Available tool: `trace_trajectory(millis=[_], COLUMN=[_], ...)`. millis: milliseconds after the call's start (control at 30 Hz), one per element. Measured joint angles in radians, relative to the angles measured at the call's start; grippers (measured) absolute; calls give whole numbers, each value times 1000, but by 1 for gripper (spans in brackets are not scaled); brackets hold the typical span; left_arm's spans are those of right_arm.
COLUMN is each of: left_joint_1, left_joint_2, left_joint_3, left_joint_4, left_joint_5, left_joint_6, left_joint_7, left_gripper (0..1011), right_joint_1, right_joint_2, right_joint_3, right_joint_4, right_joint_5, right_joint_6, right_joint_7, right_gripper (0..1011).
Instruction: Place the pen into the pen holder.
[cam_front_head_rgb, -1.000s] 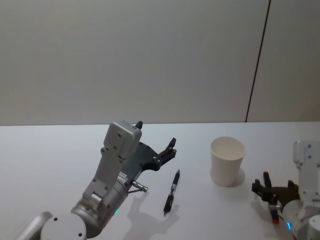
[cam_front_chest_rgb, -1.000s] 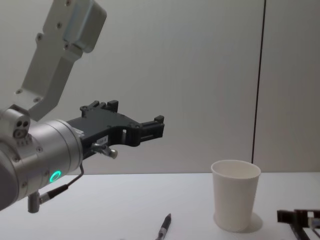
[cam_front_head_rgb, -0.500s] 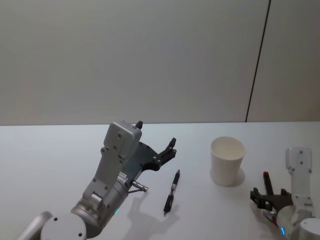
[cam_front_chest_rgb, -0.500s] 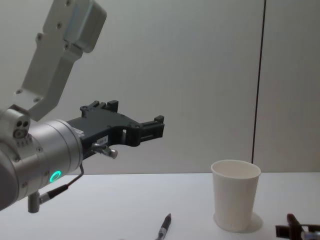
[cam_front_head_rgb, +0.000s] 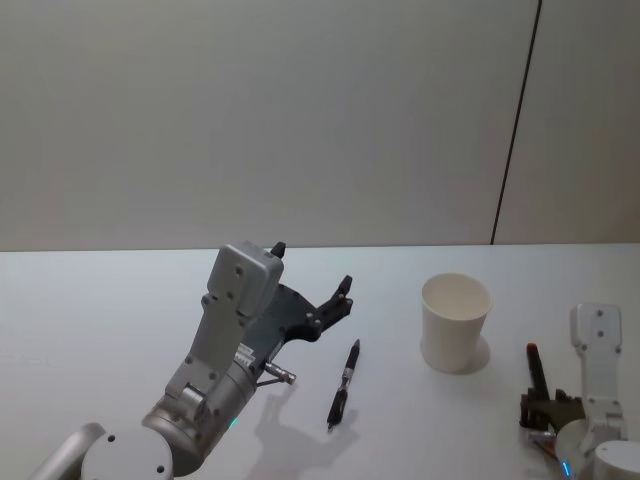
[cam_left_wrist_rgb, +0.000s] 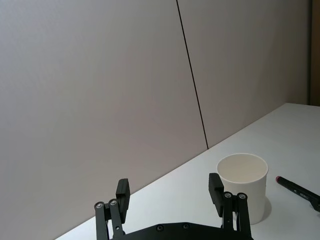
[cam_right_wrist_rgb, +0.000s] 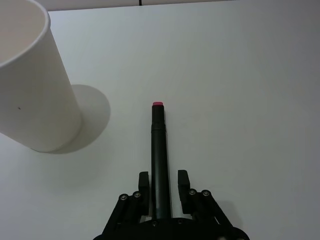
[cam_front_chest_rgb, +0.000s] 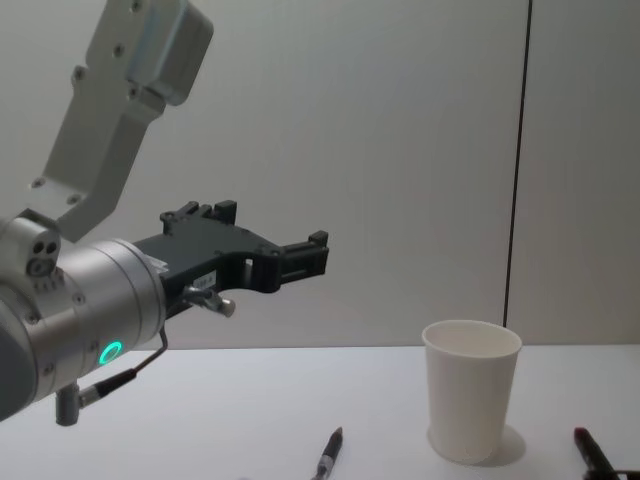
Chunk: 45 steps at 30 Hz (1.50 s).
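The pen holder, a white paper cup (cam_front_head_rgb: 455, 322) (cam_front_chest_rgb: 471, 390) (cam_right_wrist_rgb: 30, 85) (cam_left_wrist_rgb: 242, 185), stands upright right of centre. To its right a black pen with a red end (cam_front_head_rgb: 535, 365) (cam_right_wrist_rgb: 159, 145) (cam_front_chest_rgb: 592, 448) (cam_left_wrist_rgb: 297, 187) lies on the table. My right gripper (cam_front_head_rgb: 545, 408) (cam_right_wrist_rgb: 161, 182) is open around its rear end, low at the table's near right. A second black pen (cam_front_head_rgb: 344, 385) (cam_front_chest_rgb: 327, 455) lies mid-table. My left gripper (cam_front_head_rgb: 312, 267) (cam_front_chest_rgb: 275, 235) (cam_left_wrist_rgb: 169, 186) hangs open and empty above the table, left of that pen.
The white table (cam_front_head_rgb: 120, 320) carries nothing else. A plain wall (cam_front_head_rgb: 300, 120) with a dark vertical seam rises behind it.
The right gripper has swung in line with the red-ended pen, dropped toward the table's near edge and narrowed its fingers around it. The left arm, the cup and the middle pen have not moved.
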Motion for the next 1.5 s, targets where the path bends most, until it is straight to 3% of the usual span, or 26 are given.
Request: trace_trajectory(millis=[100, 200, 267, 800, 1133, 1500], left_joint_1=[0, 0, 0, 0, 0, 0], left_joint_2=[0, 0, 0, 0, 0, 0], left_joint_3=[0, 0, 0, 0, 0, 0], left_joint_4=[0, 0, 0, 0, 0, 0], left_joint_5=[0, 0, 0, 0, 0, 0], left_joint_6=[0, 0, 0, 0, 0, 0], left_joint_7=[0, 0, 0, 0, 0, 0], left_gripper=[1004, 1004, 1004, 1004, 1004, 1004], right_joint_1=[0, -1, -3, -31, -43, -33], right_joint_2=[-1, -1, 0, 11, 22, 30], right_joint_3=[1, 3, 3, 3, 7, 16], right_joint_4=[4, 5, 5, -54, -93, -93], right_joint_5=[-3, -11, -15, -65, -92, -116], right_joint_6=[-1, -10, -16, -145, -260, -430], right_joint_7=[0, 5, 10, 85, 141, 222], right_gripper=[329, 193, 182, 182, 182, 182])
